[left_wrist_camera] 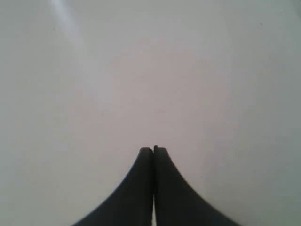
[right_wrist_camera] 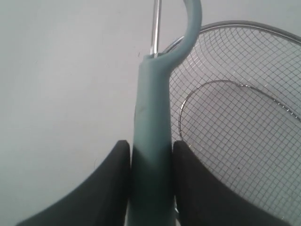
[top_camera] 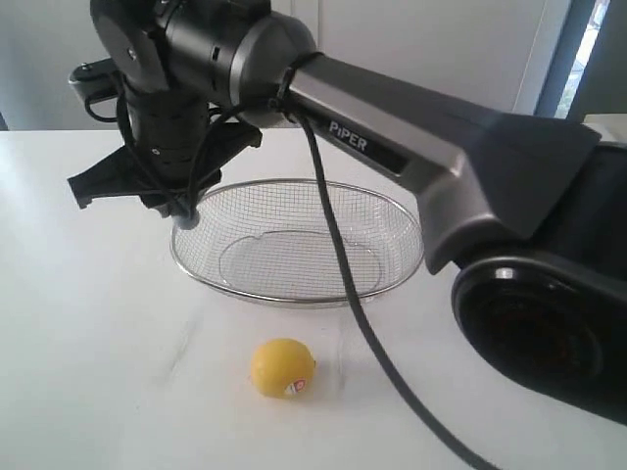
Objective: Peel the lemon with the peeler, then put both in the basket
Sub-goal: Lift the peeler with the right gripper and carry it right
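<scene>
The yellow lemon (top_camera: pixel 282 368), its red-and-white sticker facing front, lies on the white table in front of the wire basket (top_camera: pixel 294 299). My right gripper (top_camera: pixel 176 201) reaches across to the basket's left rim and is shut on the teal peeler (top_camera: pixel 186 217). In the right wrist view the peeler handle (right_wrist_camera: pixel 150 117) runs between the two black fingers of the gripper (right_wrist_camera: pixel 151 146). Its metal blade head points beyond them, beside the basket's rim (right_wrist_camera: pixel 244 23). My left gripper (left_wrist_camera: pixel 153 149) is shut on nothing above bare table. It does not show in the exterior view.
The right arm's grey link (top_camera: pixel 411 147) spans the basket from the right. Its black cable (top_camera: pixel 343 284) hangs across the basket and runs down to the table at the front right. The arm's dark joint (top_camera: pixel 539 323) fills the right side.
</scene>
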`<action>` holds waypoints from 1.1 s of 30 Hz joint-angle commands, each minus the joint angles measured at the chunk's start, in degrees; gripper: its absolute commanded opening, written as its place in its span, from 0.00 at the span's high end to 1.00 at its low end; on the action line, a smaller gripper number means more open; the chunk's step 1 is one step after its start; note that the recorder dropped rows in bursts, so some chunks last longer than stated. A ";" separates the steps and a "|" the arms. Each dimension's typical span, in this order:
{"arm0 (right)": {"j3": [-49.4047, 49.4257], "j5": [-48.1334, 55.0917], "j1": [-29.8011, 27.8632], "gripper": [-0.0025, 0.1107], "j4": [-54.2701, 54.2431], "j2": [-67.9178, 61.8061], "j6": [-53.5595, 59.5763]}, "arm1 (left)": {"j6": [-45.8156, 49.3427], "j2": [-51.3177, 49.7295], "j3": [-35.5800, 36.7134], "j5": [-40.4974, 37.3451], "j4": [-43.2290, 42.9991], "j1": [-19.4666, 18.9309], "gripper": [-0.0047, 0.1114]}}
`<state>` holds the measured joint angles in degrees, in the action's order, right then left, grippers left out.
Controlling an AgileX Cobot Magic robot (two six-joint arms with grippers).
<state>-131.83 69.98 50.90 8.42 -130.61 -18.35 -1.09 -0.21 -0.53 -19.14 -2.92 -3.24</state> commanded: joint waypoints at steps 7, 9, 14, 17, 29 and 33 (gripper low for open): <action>-0.01 -0.02 -6.93 0.98 -13.58 2.96 7.31 | -0.09 0.21 0.53 -0.41 -0.15 -0.11 0.96; 0.41 -0.02 -7.52 0.98 -14.04 3.21 8.05 | -0.09 0.21 0.53 -0.41 -0.15 -0.11 0.96; 5.13 -0.02 -8.59 0.98 -15.00 5.26 10.87 | -0.09 0.21 0.53 -0.41 -0.15 -0.11 0.96; 9.13 -0.02 -9.26 0.98 -15.17 7.94 12.19 | -0.09 0.21 0.53 -0.41 -0.15 -0.11 0.96; 30.71 -9.73 -15.45 0.98 -15.30 21.91 13.66 | -0.09 0.21 0.53 -0.41 -0.15 -0.11 0.96; 37.64 -12.15 -18.42 0.98 -15.30 26.75 14.22 | -0.09 0.21 0.53 -0.41 -0.15 -0.11 0.96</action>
<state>-98.31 60.24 34.71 -7.23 -107.58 -5.02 -1.09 -0.21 -0.53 -19.14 -2.92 -3.24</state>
